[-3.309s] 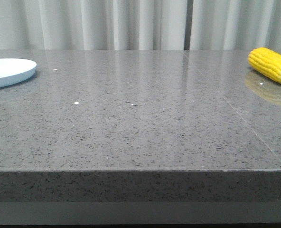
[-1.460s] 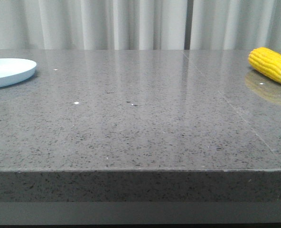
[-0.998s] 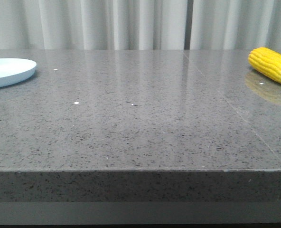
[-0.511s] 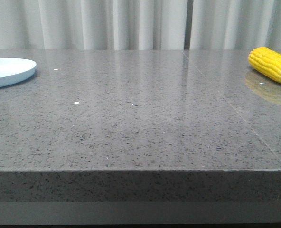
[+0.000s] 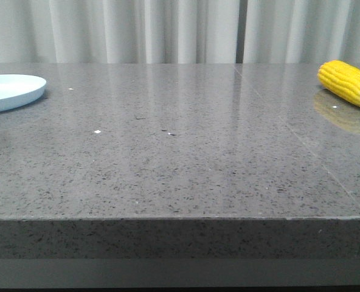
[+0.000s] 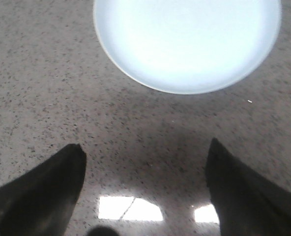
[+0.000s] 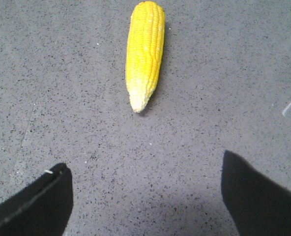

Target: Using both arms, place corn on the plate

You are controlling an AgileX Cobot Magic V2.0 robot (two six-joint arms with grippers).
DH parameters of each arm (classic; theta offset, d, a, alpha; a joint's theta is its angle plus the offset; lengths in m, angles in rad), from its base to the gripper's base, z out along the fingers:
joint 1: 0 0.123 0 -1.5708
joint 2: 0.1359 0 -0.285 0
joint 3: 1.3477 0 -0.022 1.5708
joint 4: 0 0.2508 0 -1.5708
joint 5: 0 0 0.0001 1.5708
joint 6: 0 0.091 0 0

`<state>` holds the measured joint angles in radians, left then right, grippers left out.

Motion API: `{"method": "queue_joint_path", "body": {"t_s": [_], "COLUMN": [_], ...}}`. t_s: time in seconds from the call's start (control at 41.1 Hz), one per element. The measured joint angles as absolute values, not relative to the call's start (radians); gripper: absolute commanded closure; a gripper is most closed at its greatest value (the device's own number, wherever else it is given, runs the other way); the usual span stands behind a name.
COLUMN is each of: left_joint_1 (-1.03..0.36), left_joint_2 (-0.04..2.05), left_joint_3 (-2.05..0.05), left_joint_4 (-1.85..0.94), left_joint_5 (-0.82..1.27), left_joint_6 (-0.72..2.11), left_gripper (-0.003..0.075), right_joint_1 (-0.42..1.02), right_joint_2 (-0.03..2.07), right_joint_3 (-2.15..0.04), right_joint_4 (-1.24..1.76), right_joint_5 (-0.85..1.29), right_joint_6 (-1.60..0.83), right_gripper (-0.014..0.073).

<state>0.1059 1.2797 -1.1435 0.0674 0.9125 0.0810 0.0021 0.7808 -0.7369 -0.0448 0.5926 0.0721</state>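
The yellow corn (image 5: 348,83) lies on the grey table at the far right in the front view. In the right wrist view the corn (image 7: 145,51) lies with its pale tip toward my right gripper (image 7: 144,164), which is open, empty and short of the cob. The pale blue plate (image 5: 11,92) sits at the far left of the table. In the left wrist view the plate (image 6: 187,42) lies beyond my left gripper (image 6: 145,150), which is open, empty and apart from the plate. Neither gripper shows in the front view.
The grey speckled stone table (image 5: 180,152) has its front edge near the camera, with a seam (image 5: 301,140) running back on its right side. Pale curtains (image 5: 168,30) hang behind the table.
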Motion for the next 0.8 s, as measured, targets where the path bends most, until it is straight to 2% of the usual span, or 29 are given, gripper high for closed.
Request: {"method": "queue_joint_path", "body": {"t_s": [0.268,0.487,0.803], "left_joint_1": [0.31,0.329,0.329], "left_joint_2": [1.512,1.658,1.829], "left_joint_3": [-1.283,-1.379,-1.514], "left_joint_4": [-0.308,-0.418,-0.439], "left_joint_5": [0.912,0.906,0.904], "left_joint_6": [0.308,0.36,0.362], "left_gripper": [0.0222,0.0229,0.0229], "right_joint_1": [0.002,0.002,0.002], "right_joint_2": [0.781,0.781,0.781], "right_joint_3": [-0.737,-0.737,-0.737], "right_joint_4": [-0.045,-0.045,-0.045], "right_joint_5": [0.593,0.591,0.591], "right_joint_6": [0.072,0.072,0.072], "right_gripper": [-0.0041,-0.0041,-0.0041]}}
